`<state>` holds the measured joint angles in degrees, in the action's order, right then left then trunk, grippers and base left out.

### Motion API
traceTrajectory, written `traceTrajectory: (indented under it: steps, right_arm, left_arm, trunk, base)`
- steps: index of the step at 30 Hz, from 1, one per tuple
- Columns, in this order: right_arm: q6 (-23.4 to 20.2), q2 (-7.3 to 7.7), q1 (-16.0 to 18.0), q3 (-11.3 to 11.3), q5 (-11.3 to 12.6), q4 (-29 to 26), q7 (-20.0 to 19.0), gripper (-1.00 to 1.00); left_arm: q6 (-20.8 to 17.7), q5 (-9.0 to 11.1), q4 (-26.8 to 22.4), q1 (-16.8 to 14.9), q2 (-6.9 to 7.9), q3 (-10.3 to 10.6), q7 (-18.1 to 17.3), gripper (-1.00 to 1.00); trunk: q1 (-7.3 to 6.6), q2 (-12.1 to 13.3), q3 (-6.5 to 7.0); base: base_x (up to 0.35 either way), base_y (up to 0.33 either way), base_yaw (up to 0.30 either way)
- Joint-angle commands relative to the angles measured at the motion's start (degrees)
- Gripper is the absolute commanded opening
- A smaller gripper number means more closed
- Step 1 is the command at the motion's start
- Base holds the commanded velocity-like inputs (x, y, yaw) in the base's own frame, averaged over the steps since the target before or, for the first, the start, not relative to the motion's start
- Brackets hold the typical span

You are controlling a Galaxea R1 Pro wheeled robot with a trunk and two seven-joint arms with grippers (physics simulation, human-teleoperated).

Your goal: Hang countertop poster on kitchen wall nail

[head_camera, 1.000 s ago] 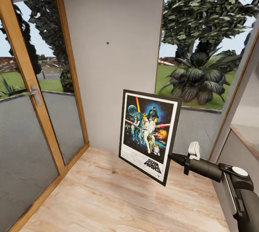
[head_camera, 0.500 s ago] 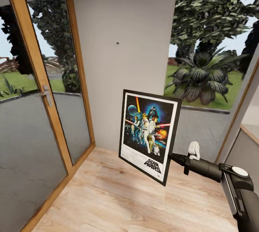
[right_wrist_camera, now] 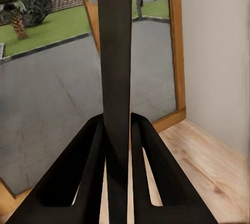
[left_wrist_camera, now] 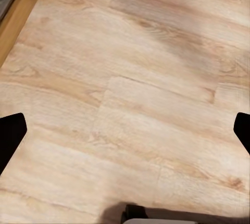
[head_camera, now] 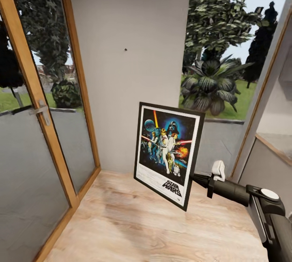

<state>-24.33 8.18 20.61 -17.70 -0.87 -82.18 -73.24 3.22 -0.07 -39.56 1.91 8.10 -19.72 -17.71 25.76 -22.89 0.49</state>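
A big off-white wall (head_camera: 129,71) stands ahead, with a glass door (head_camera: 36,132) beside it and a wood floor (head_camera: 134,225) below. The poster (head_camera: 168,153) hangs in the air in front of the wall, tilted a bit. The right claw (head_camera: 195,177) is clamped on its right edge. High on the wall sits one tiny dark nail (head_camera: 125,49). The left claw (left_wrist_camera: 125,133) is wide apart over the floor.
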Motion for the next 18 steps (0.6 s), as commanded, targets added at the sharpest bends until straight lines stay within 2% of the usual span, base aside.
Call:
traceTrajectory:
  steps: [1,18]
  right_arm:
    - [-0.7,-0.02,0.0,-0.1,0.0,0.1,-0.4,-1.0]
    - [-0.7,-0.03,0.0,-0.1,0.0,0.4,-0.4,-1.0]
  left_arm:
    - [0.1,0.0,0.0,0.0,-0.01,-0.1,-0.3,1.0]
    - [0.2,0.0,0.0,0.0,-0.01,-0.1,-0.3,1.0]
  trunk:
    - [0.02,0.0,0.03]
    - [0.02,0.0,0.59]
  base:
    - [0.0,0.35,-0.293]
    - [0.0,0.35,-0.294]
